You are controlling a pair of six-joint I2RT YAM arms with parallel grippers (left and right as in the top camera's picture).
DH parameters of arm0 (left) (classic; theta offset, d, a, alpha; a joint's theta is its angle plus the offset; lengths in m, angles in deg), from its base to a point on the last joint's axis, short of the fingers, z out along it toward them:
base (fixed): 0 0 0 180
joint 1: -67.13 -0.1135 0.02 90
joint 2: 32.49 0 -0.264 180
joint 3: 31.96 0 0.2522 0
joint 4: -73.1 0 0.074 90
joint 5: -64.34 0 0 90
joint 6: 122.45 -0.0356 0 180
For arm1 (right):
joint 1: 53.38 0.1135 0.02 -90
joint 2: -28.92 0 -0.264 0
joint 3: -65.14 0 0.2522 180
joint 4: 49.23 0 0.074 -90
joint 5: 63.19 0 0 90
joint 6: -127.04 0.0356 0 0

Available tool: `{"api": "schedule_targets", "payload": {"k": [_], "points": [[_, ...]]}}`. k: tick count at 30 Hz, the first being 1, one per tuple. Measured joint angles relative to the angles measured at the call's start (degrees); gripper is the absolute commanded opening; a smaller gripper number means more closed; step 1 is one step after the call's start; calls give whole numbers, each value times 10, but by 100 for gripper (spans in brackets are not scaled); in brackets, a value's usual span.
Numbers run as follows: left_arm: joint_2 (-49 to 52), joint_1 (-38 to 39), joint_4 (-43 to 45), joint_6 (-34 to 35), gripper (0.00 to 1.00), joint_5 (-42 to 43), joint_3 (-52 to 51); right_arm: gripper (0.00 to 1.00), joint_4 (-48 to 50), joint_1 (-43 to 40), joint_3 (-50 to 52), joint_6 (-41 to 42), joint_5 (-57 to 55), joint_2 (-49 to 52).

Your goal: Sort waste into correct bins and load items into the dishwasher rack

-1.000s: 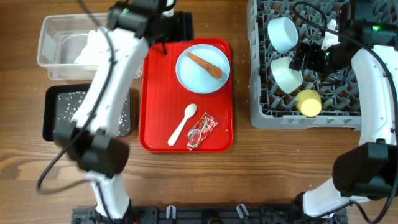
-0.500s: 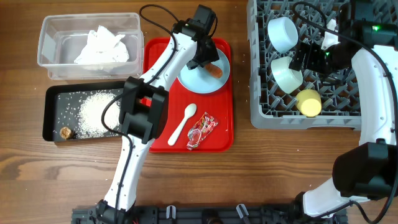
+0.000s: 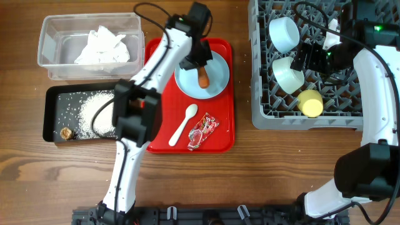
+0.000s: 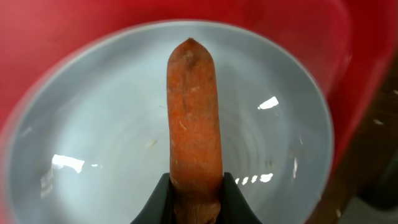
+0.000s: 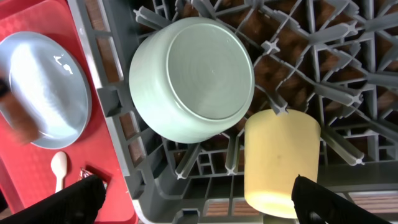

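Note:
My left gripper (image 3: 200, 64) (image 4: 196, 202) is shut on the thin end of the orange carrot (image 3: 203, 79) (image 4: 194, 118), which sits over the pale blue plate (image 3: 217, 80) (image 4: 93, 143) on the red tray (image 3: 159, 128). The white spoon (image 3: 183, 125) and the red wrapper (image 3: 203, 131) lie on that tray. My right gripper (image 3: 312, 57) (image 5: 199, 202) hangs open over the grey rack (image 3: 262, 115), holding nothing. Two white bowls (image 3: 284, 32) (image 3: 287, 74) (image 5: 193, 78) and the yellow cup (image 3: 310, 103) (image 5: 280, 162) stand in the rack.
The clear tub (image 3: 47, 44) at the back left holds the crumpled napkin (image 3: 103, 47). In front of it the black tray (image 3: 53, 112) holds rice (image 3: 94, 112) and a brown scrap (image 3: 65, 133). My left arm reaches over the red tray's left edge.
My left arm came down to the plate and its jaws closed on the carrot, which turned from slanted to pointing forward. The right arm stayed still.

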Motion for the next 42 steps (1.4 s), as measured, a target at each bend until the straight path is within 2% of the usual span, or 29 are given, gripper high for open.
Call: {"api": "schedule_targets", "payload": {"k": [4, 8, 14, 17, 20, 22, 25, 26, 28, 30, 31, 32, 34, 37, 42], "points": [[-157, -53, -78, -36, 6, -9, 0, 100, 1, 0, 0, 0, 0, 0], [-267, -138, -186, -47, 6, -79, 5, 100, 0, 0, 0, 0, 0, 0], [-280, -310, -297, -48, 4, -153, 2, 100, 2, 0, 0, 0, 0, 0], [-280, -387, -300, -48, 4, -169, -28, 100, 2, 0, 0, 0, 0, 0], [-280, -447, -273, -35, 4, -176, -114, 100, 3, 0, 0, 0, 0, 0], [-279, -462, -225, -31, 5, -176, -195, 100, 2, 0, 0, 0, 0, 0], [-277, -463, -146, -28, 14, -176, -286, 100, 3, 0, 0, 0, 0, 0], [-276, -463, -74, -26, 15, -176, -344, 100, 3, 0, 0, 0, 0, 0], [-276, -463, 4, -18, 15, -177, -396, 100, 1, 0, 0, 0, 0, 0], [-276, -463, 71, -5, 23, -176, -451, 100, 0, 0, 0, 0, 0, 0], [-276, -463, 83, -3, 39, -176, -462, 100, 0, 0, 0, 0, 0, 0], [-276, -463, 90, -1, 49, -176, -468, 100, 0, 0, 0, 0, 0, 0], [-276, -463, 89, 3, 58, -176, -469, 100, 0, 0, 0, 0, 0, 0], [-276, -463, 76, -10, 59, -168, -461, 100, 0, 0, 0, 0, 0, 0], [-296, -459, 40, -42, 58, -138, -342, 100, 0, 0, 0, 0, 4, 0]]}}
